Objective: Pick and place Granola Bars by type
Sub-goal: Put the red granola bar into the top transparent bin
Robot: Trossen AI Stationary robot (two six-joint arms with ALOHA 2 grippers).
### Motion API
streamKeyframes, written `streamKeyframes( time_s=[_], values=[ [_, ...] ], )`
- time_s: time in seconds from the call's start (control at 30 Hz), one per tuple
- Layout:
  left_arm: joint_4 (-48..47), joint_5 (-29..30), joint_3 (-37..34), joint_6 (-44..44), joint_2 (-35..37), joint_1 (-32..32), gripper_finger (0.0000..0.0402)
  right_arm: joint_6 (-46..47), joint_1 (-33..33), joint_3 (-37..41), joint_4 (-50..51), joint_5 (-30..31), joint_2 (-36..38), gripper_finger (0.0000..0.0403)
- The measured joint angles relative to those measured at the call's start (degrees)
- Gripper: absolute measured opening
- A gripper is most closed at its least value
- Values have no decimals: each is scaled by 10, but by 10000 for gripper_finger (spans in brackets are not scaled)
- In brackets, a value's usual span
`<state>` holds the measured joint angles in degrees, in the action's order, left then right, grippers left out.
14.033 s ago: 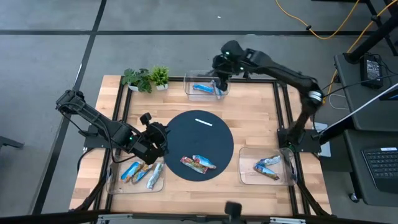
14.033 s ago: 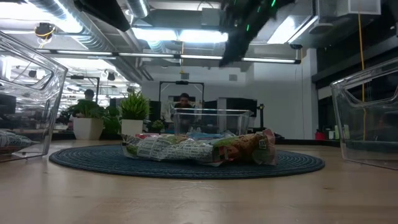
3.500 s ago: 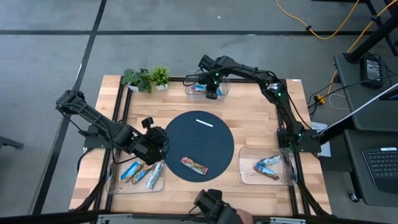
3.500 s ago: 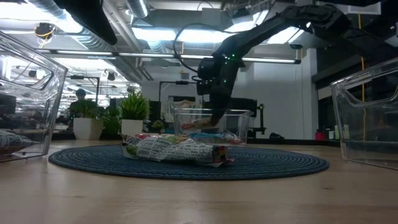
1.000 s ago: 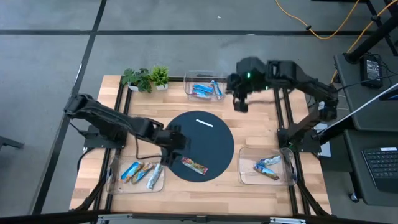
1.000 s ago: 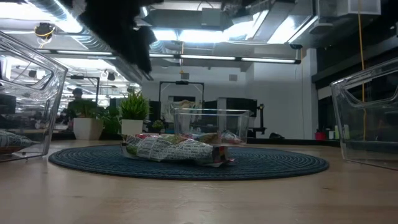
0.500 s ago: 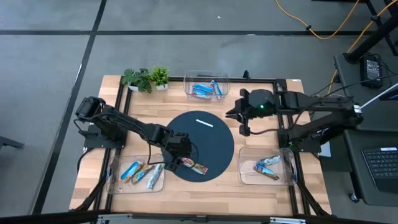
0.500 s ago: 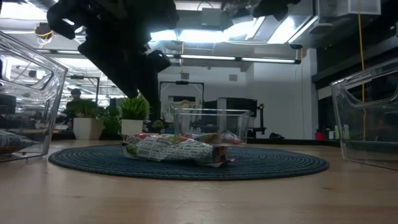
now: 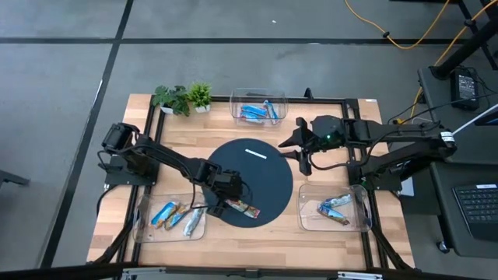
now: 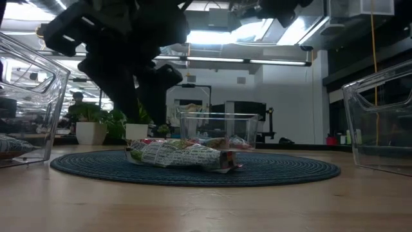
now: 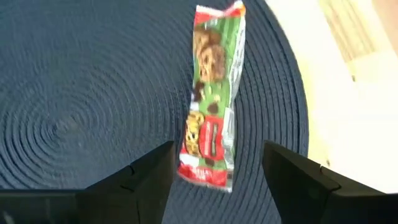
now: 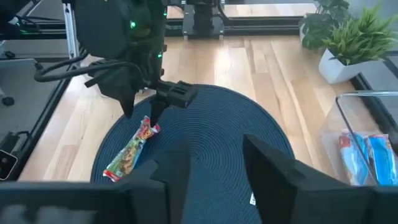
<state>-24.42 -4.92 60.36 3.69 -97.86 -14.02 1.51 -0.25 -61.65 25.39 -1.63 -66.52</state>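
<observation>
L arm reaches in from the table's left edge across the round dark mat [image 9: 268, 183], elbow low, wrist angled down; left gripper [image 9: 219, 204] hovers just over one end of the lone granola bar [image 9: 243, 208] on the mat's near side, fingers spread either side of it, not touching. R arm folded over the table's right side, right gripper [image 9: 300, 153] above the mat's right edge, fingers apart, nothing held. Other bars sit in three clear bins [image 9: 342, 219]: far-centre, near-left, near-right.
</observation>
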Motion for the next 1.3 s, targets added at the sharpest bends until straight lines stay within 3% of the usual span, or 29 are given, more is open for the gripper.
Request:
streamKeyframes(
  time_s=[0.2, 0.6, 1.13, 1.3],
  values=[
    [12, 8, 1, 11, -21, 0, 231, -2, 0, 0, 0, 0, 0, 185],
    [6, 3, 0, 3, -66, 18, 219, -20, 0, 0, 1, 0, 0, 189],
    [4, -13, 0, -29, -64, 22, 50, -18, 0, 0, 2, 5, 0, 189],
    [-39, -6, 9, -26, -34, 28, 9, -19, 0, 0, 2, 5, 0, 189]
  ],
)
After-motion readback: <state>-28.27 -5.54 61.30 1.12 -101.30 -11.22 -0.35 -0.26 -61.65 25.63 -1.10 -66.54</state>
